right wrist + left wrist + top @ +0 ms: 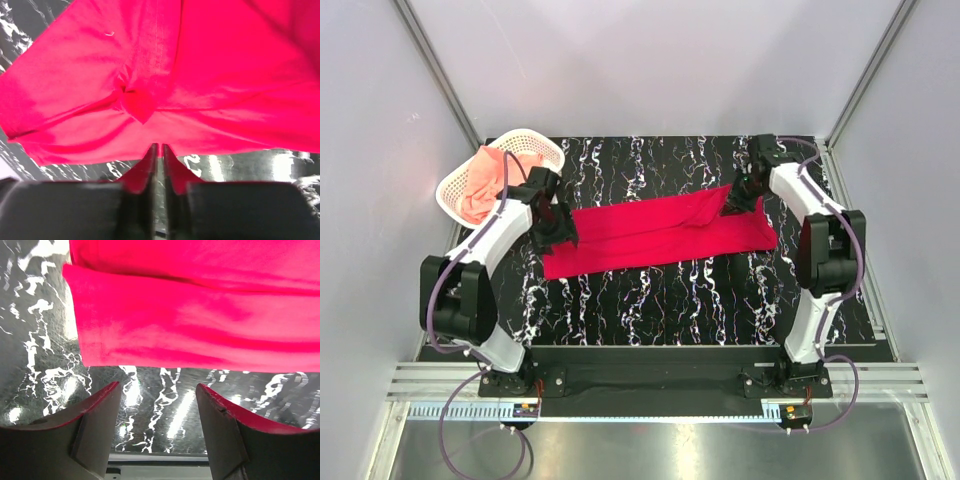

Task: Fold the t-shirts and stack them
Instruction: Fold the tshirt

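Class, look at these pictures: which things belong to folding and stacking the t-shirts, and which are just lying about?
Belong to the job:
red t-shirt, lying on the table
pink t-shirt, crumpled in the basket
left pincer, open
right pincer, shut

Just there:
the white lattice basket
the black marbled table

The crimson red t-shirt [660, 235] lies folded into a long band, slanting across the middle of the black marbled table [650, 300]. The salmon-pink t-shirt [478, 192] sits crumpled in the white lattice basket [535, 135] at far left.
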{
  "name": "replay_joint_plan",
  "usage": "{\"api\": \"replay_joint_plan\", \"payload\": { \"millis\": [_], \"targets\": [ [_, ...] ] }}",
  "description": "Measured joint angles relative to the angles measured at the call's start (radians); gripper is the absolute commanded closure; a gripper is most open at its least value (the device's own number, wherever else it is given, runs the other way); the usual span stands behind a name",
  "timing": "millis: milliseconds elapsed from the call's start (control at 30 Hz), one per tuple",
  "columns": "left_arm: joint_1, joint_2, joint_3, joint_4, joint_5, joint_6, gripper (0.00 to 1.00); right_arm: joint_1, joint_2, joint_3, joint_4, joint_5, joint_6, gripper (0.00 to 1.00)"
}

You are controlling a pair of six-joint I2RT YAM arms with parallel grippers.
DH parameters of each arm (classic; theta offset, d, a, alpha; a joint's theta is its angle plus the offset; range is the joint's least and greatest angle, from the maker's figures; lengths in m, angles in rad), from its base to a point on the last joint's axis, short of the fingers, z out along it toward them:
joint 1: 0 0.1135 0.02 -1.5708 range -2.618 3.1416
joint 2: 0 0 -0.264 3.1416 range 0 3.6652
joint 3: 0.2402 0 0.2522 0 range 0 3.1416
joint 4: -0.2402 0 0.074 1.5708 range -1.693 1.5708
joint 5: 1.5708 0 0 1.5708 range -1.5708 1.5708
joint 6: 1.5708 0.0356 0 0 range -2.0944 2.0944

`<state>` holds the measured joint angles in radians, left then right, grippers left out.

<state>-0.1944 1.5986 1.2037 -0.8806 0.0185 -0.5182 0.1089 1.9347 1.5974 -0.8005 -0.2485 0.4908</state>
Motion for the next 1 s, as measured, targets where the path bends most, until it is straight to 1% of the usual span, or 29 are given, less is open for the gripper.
{"api": "replay_joint_plan", "payload": {
  "millis": [33,333,467,600,800,933,967,1000],
  "targets": [
    [0.000,-0.013,0.009,-0.001,0.001,0.000,0.34,0.013,0.013,0.000,0.003,-0.011,0.008,1.00],
    [0.001,-0.091,0.027,-0.005,-0.004,0.002,0.35,0.040,0.164,0.001,0.016,-0.023,0.023,1.00],
    [0.004,-0.098,0.026,-0.005,-0.004,0.002,0.35,0.060,0.217,0.038,0.018,-0.025,0.026,1.00],
    [0.006,-0.099,0.017,-0.005,-0.004,0.002,0.35,0.078,0.298,0.169,0.014,-0.027,0.031,1.00],
    [0.008,-0.099,0.007,-0.005,-0.022,0.005,0.35,0.109,0.466,0.478,0.019,-0.062,0.074,1.00],
    [0.016,-0.099,-0.002,-0.010,-0.027,0.006,0.35,0.135,0.636,0.807,-0.052,-0.110,0.089,0.93],
    [0.018,-0.099,-0.002,-0.007,-0.030,0.010,0.35,0.139,0.646,0.835,-0.072,-0.109,0.084,0.81],
    [0.019,-0.099,-0.002,-0.007,-0.031,0.013,0.35,0.142,0.638,0.836,-0.092,-0.106,0.078,0.75]
  ]
}}
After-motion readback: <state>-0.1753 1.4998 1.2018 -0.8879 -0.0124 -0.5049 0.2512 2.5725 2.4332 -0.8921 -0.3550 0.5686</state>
